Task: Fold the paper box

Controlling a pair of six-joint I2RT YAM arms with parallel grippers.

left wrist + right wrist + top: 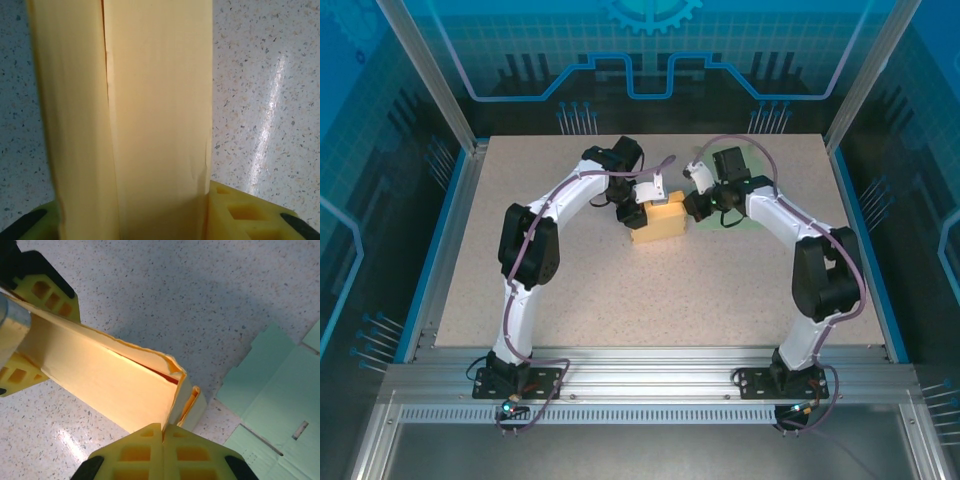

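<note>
One box [155,100] (yellow) in left end effector [135,202].

**Surroundings: table, enclosure and one loose sheet**

Table [620,300]: pale speckled top, glossy, with a streak of glare in both wrist views. A blue edging strip [440,250] runs along its left and right sides.

Green cardboard sheet [272,405]: lies flat and unfolded on the table, right of centre. Creases, flaps and a small slot are visible.

Aluminium rail [650,372]: crosses the near edge. Aluminium posts [425,70] rise at the far corners.

Blue translucent panels [370,250]: close off the sides. The back panel [650,50] carries a gear and line pattern.
</note>
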